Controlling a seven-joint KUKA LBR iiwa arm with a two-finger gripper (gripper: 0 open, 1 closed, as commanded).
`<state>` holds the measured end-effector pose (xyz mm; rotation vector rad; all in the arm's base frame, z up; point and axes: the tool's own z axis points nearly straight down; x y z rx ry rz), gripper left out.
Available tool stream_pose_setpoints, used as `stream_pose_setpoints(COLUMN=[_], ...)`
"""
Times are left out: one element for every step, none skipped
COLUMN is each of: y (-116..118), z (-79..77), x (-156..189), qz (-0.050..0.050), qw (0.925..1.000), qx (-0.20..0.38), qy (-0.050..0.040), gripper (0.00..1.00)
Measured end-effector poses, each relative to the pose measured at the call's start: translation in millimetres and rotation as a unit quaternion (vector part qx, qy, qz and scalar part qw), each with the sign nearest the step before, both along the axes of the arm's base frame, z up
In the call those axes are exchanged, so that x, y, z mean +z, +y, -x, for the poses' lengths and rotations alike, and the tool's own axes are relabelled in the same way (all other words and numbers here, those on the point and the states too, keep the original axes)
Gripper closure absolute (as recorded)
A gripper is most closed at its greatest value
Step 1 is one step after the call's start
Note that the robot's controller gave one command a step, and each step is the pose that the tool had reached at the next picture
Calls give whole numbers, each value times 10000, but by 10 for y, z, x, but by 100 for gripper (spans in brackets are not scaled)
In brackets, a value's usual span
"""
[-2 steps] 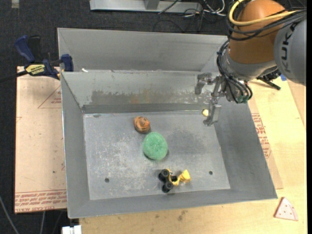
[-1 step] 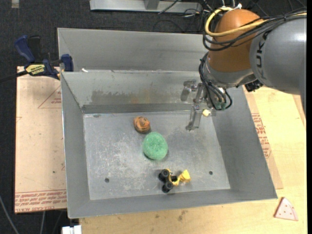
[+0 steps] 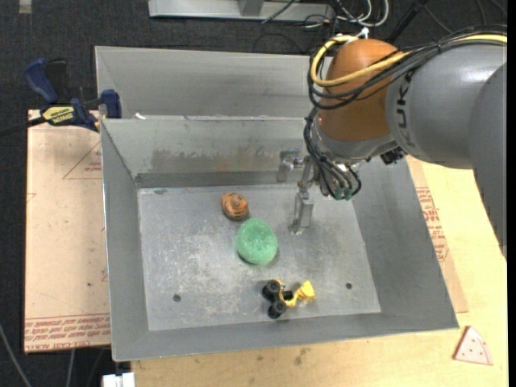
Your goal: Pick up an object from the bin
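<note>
Picking has not begun: the gripper point(image 3: 299, 220) hangs low in the grey metal bin point(image 3: 165, 244) — clenched or released, I can't tell. The fuzzy round green ball point(image 3: 257, 243) sits near, at its eight o'clock — go over it, then down.

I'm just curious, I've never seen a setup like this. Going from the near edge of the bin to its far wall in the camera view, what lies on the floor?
black-and-yellow toy → green round lump → small brown thing

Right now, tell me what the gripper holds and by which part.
Nothing. The gripper hangs over the bin floor just right of the green ball, apart from it; the brown lump and yellow-black toy lie untouched.
</note>
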<state>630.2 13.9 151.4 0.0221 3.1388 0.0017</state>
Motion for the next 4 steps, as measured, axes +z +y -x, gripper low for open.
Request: stream_pose_setpoints(y=[65,-342,-432,213], z=[30,92,2,144], x=[-89,-472,-620,-709], qz=[-1,-9,29,3], qw=[9997,9998,10000,9995], qx=[247,192,29,308], qy=[0,14,-4,6], gripper=[0,0,0,0])
